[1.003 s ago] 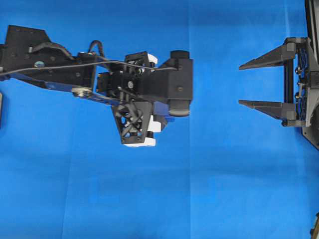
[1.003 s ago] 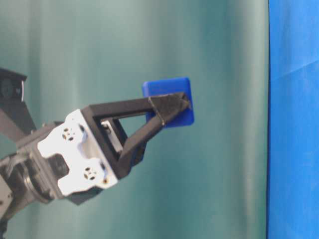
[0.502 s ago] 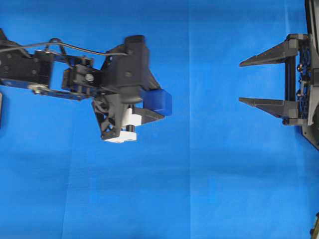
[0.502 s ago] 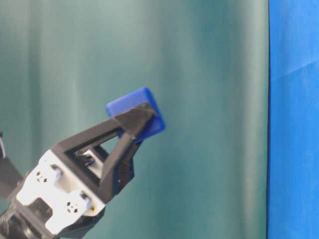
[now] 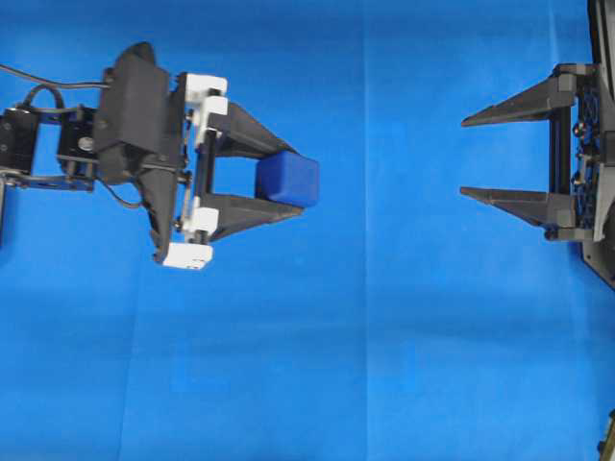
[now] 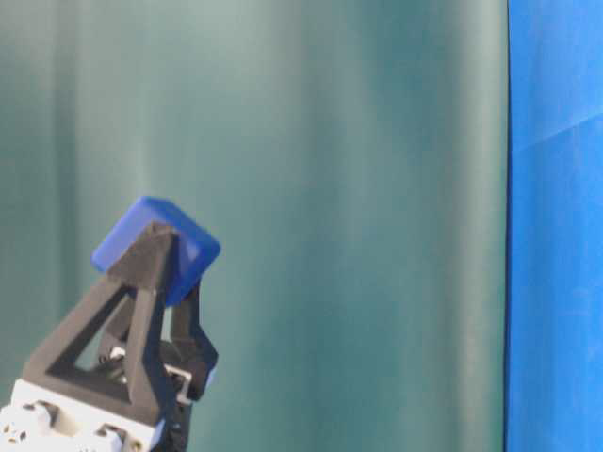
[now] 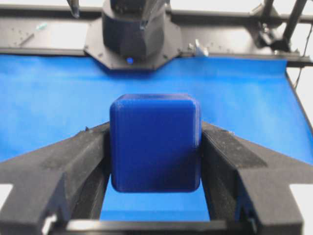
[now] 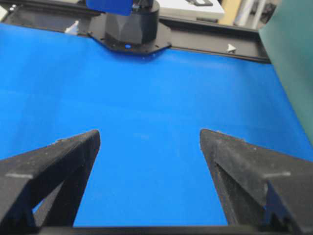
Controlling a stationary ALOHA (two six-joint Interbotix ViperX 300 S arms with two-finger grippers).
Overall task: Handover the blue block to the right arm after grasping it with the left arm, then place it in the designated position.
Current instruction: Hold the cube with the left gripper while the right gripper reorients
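A bright blue cloth [image 5: 384, 336] covers the whole work surface, with a dull green curtain [image 6: 330, 188] hanging behind it in the table-level view. On the left of the overhead view the left arm [image 5: 58, 144] reaches toward the middle, ending in the left gripper [image 5: 293, 181] with its white brackets [image 5: 197, 173]. Its two black fingers [image 7: 63, 166] are closed partway, pressing on opposite sides of the blue block [image 5: 288, 180], which is lifted clear of the cloth and points toward the right side. On the right edge sits the right arm [image 5: 591, 154], all black, and the right gripper [image 5: 463, 160] faces left with its two pointed fingers [image 8: 54, 166] spread wide and nothing between them. The block and the right gripper are well apart, with bare cloth between.
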